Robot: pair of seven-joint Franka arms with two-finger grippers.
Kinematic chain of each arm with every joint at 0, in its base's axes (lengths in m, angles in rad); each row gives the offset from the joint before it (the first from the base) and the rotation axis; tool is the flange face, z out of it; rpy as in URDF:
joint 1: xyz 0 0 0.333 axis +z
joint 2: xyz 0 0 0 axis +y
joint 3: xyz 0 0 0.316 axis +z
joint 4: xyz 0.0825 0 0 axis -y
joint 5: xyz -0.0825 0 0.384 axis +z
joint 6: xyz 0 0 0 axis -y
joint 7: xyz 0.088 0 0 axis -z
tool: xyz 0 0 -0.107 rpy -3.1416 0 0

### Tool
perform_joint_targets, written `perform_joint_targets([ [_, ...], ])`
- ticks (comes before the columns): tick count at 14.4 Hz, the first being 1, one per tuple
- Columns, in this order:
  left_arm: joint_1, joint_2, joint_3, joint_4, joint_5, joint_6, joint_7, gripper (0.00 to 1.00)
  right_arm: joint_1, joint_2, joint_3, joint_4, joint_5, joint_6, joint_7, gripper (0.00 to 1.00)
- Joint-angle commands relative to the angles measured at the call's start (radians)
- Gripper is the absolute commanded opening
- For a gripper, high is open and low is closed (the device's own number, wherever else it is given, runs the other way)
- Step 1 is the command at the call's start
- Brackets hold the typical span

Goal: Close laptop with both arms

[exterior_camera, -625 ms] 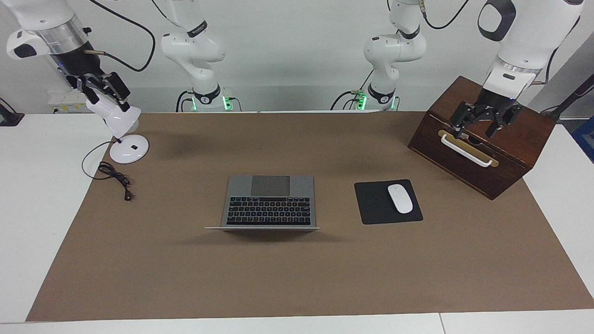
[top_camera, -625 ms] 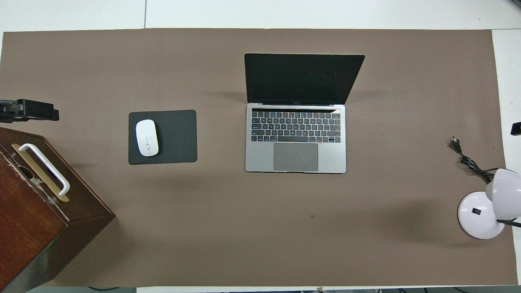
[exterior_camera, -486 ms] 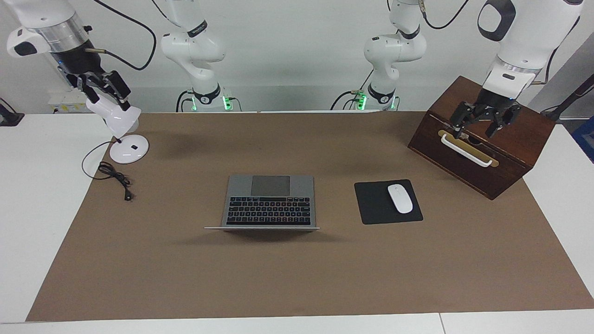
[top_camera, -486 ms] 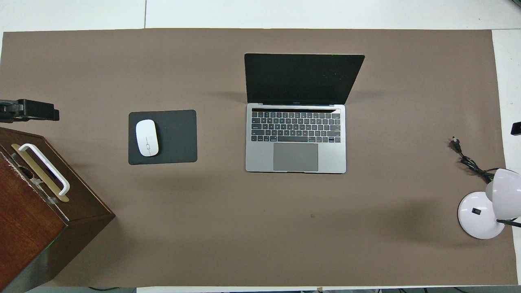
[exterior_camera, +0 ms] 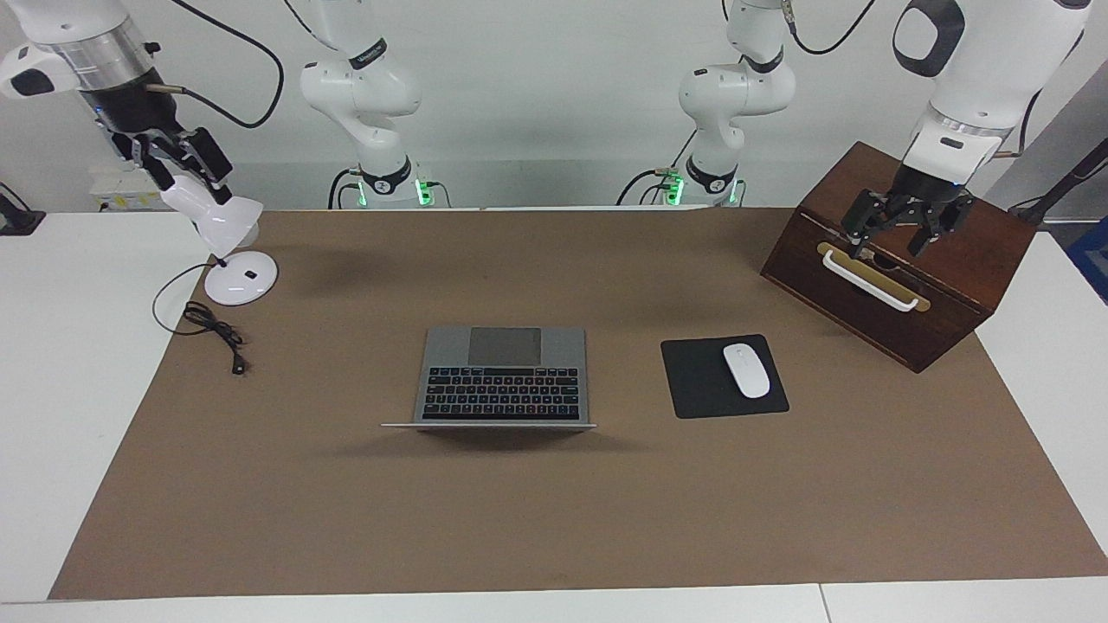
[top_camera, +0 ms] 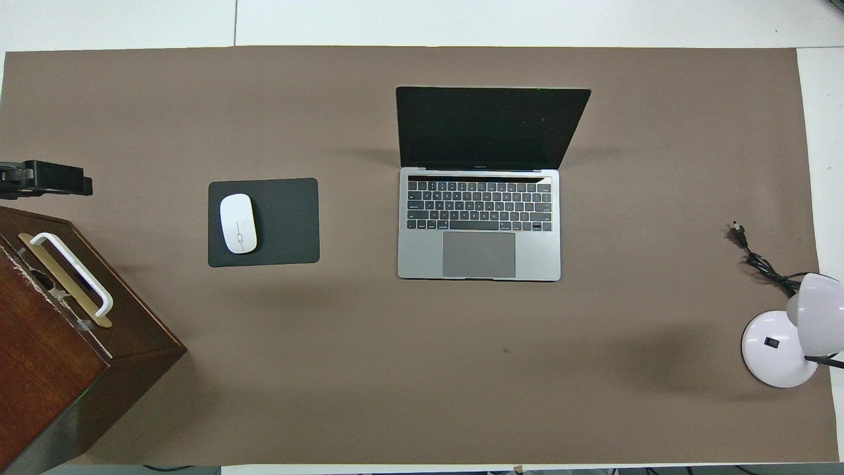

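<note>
With the left gripper [exterior_camera: 896,227], fingers spread, over the wooden box [exterior_camera: 952,285] at one desk corner and the right gripper [exterior_camera: 173,156], fingers also spread, over the lamp [exterior_camera: 227,251] at the other, uneven arrival could twist the open laptop [exterior_camera: 502,376] mid-desk.

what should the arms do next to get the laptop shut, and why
Probably bring both grippers in over the laptop's raised screen. It stands open and untouched, while the left gripper hangs over the wooden box and the right gripper sits up by the lamp.

No text, label or brand can be read; the laptop [top_camera: 479,224] key legends are illegible.
</note>
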Motion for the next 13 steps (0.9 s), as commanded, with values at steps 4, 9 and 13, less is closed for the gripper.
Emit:
perform_joint_targets([
  [4, -0.004, -0.027, 0.008, -0.029, 0.019, 0.013, -0.007, 1.0, -0.049, 0.051, 0.004, -0.027, -0.001, 0.163, -0.131, 1.0],
  [9, -0.019, -0.027, 0.007, -0.03, 0.019, 0.011, -0.023, 1.0, -0.086, 0.193, 0.004, 0.068, 0.0, 0.297, -0.228, 0.82],
  [13, -0.021, -0.034, 0.004, -0.047, 0.017, 0.022, -0.026, 0.26, -0.08, 0.278, 0.005, 0.099, -0.013, 0.378, -0.244, 0.23],
])
